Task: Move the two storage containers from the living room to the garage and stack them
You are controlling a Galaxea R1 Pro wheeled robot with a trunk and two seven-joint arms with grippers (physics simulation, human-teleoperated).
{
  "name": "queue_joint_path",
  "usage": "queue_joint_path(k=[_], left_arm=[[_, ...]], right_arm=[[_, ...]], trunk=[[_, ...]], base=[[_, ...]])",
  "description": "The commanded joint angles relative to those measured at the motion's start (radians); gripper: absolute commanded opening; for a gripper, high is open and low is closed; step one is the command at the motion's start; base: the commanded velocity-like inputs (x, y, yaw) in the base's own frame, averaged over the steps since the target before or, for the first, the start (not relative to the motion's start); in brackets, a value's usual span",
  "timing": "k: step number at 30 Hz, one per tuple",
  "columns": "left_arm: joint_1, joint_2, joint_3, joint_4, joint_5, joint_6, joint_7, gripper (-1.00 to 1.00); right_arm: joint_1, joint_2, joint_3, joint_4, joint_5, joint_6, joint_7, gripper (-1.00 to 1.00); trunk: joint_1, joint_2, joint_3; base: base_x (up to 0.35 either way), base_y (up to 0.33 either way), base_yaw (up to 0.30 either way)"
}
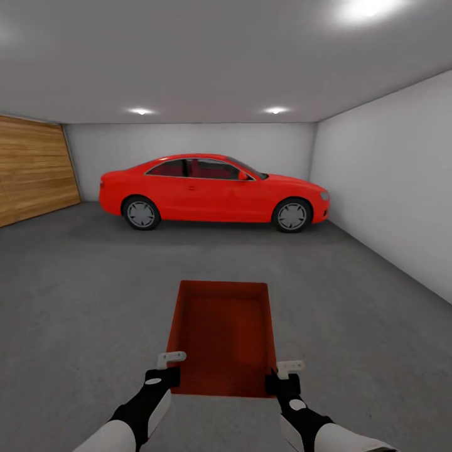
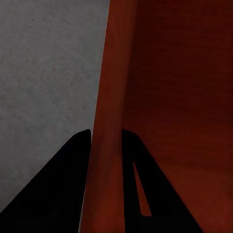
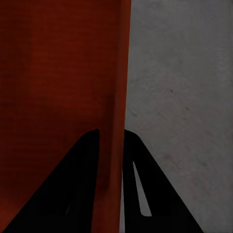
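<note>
Matt orange-red container [image 1: 221,336], rough grey concrete-like floor [image 1: 81,295], glossy red car [image 1: 213,191]

White walls [image 1: 389,182], grey ceiling lights [image 1: 275,110], wood-slat door [image 1: 31,169], red car [image 1: 213,191] parked behind.

There are no words, numbers, labels or signs to read here. The red car [image 1: 213,188] has no name or plate that can be read. The orange-red bin [image 1: 221,336] has plain walls, and the white wall [image 1: 389,182] has nothing written on it.
</note>
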Motion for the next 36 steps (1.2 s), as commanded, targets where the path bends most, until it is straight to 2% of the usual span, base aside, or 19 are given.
queue_joint_path(k=[1,3,6,9,22,23,36], left_arm=[[0.0,-0.001,0.009,-0.003,-0.002,0.006,0.005,-1.0],[0.0,0.0,0.006,-0.004,-0.002,0.008,0.005,-1.0],[0.0,0.0,0.005,-0.005,0.002,0.008,0.005,-1.0],[0.0,0.0,0.004,-0.004,0.002,0.009,0.004,-1.0],[0.0,0.001,0.008,-0.003,-0.002,0.012,0.003,-1.0],[0.0,0.0,0.011,-0.003,-0.002,0.013,0.003,-1.0],[0.0,0.0,0.011,-0.003,-0.002,0.015,0.003,-1.0]], right_arm=[[-0.001,0.002,0.003,0.0,-0.001,0.0,-0.001,-1.0],[-0.001,-0.003,0.012,0.0,-0.01,0.0,-0.001,-1.0],[-0.001,-0.008,-0.032,0.0,0.026,-0.002,-0.001,-1.0],[-0.001,-0.008,-0.059,0.0,0.051,-0.003,-0.001,-1.0],[-0.001,-0.005,-0.111,0.0,0.113,-0.003,-0.001,-1.0],[-0.001,-0.008,-0.062,0.0,0.017,-0.002,-0.001,-1.0],[-0.001,-0.006,-0.062,0.0,0.017,-0.004,-0.003,-1.0]], trunk=[[0.0,-0.001,-0.001],[0.0,-0.001,-0.001],[0.0,-0.001,-0.001],[0.0,-0.001,-0.001],[0.0,-0.001,-0.001],[0.0,-0.001,-0.001],[0.0,-0.001,-0.001]], base=[[0.0,0.0,0.0],[0.0,0.0,0.0],[0.016,0.0,0.0],[0.173,0.0,0.0],[0.311,0.0,0.0],[0.321,0.0,0.0],[0.321,0.0,0.0]])
